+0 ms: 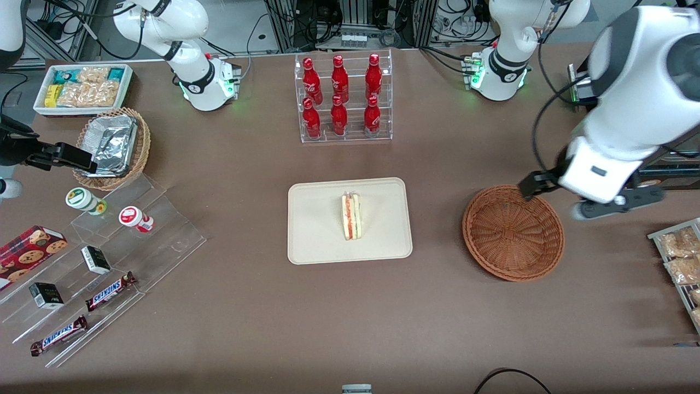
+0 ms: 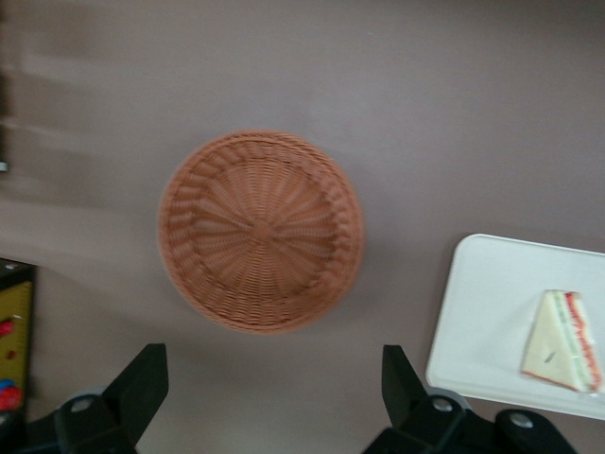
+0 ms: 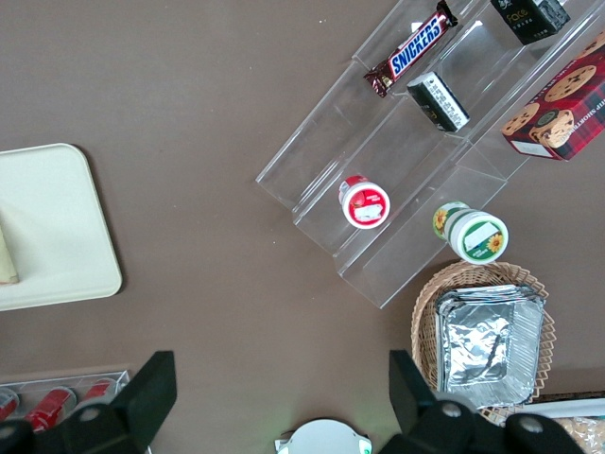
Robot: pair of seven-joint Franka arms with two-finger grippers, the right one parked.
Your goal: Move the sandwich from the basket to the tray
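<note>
The sandwich [image 1: 351, 216] stands on its edge near the middle of the cream tray [image 1: 317, 241], its red and green filling showing. The reddish-brown wicker basket [image 1: 513, 232] sits empty beside the tray, toward the working arm's end of the table. My left gripper [image 1: 579, 192] hangs high over the basket's rim on the side away from the tray. The left wrist view looks down on the empty basket [image 2: 260, 230], the tray [image 2: 482, 312] and the sandwich [image 2: 562, 342]. There the gripper [image 2: 272, 364] is open, with only bare table between its fingers.
A clear rack of red bottles [image 1: 343, 98] stands farther from the front camera than the tray. Snack packets [image 1: 681, 257] lie at the working arm's end. Toward the parked arm's end are a tan basket with foil trays [image 1: 112, 146], a white snack box [image 1: 82, 87] and clear steps with candy bars [image 1: 109, 257].
</note>
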